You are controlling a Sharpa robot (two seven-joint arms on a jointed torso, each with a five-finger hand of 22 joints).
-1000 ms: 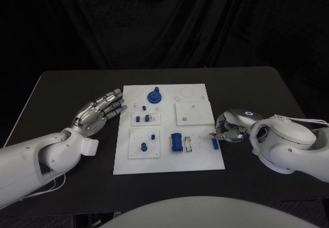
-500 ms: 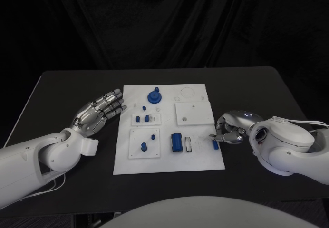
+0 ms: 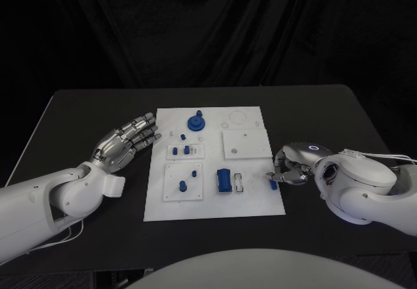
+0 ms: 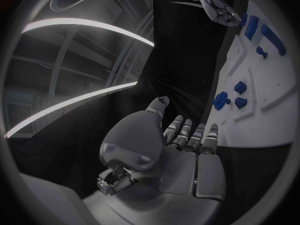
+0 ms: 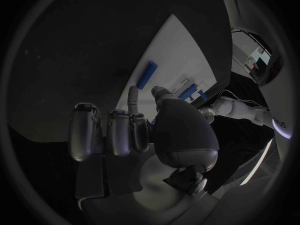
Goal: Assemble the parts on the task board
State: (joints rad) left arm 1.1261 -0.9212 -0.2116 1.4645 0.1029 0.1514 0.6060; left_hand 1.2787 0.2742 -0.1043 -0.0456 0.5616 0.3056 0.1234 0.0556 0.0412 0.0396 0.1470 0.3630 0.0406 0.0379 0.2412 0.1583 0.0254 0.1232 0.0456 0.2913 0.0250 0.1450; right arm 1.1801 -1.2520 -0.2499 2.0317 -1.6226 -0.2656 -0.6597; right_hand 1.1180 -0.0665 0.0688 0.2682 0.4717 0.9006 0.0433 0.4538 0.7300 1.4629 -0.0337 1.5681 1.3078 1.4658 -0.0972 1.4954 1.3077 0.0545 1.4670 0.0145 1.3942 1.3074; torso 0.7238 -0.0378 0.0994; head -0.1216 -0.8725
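The white task board [image 3: 252, 201] lies mid-table and appears again in the left wrist view [image 4: 250, 120]. On it are a blue round knob [image 3: 196, 123], small blue pieces [image 3: 178, 150], a blue block [image 3: 224, 179] and a loose blue bar [image 3: 273, 184] at its right edge. My right hand [image 3: 290, 169] hovers just right of that bar, fingers curled in. In the right wrist view one fingertip [image 5: 132, 92] points at the bar [image 5: 145, 75], which lies flat on the board, a small gap between them. My left hand [image 3: 127, 141] is spread flat, left of the board, holding nothing [image 4: 181, 150].
A raised white square plate [image 3: 245, 144] sits on the board's right half, and a smaller one [image 3: 184, 180] at front left. Black table [image 3: 330, 114] surrounds the board on every side. My bulky right forearm [image 3: 365, 186] hangs over the table's right front.
My right hand and forearm have drifted slightly toward the table's near edge. The blue bar lies almost where it was. The left hand has not moved.
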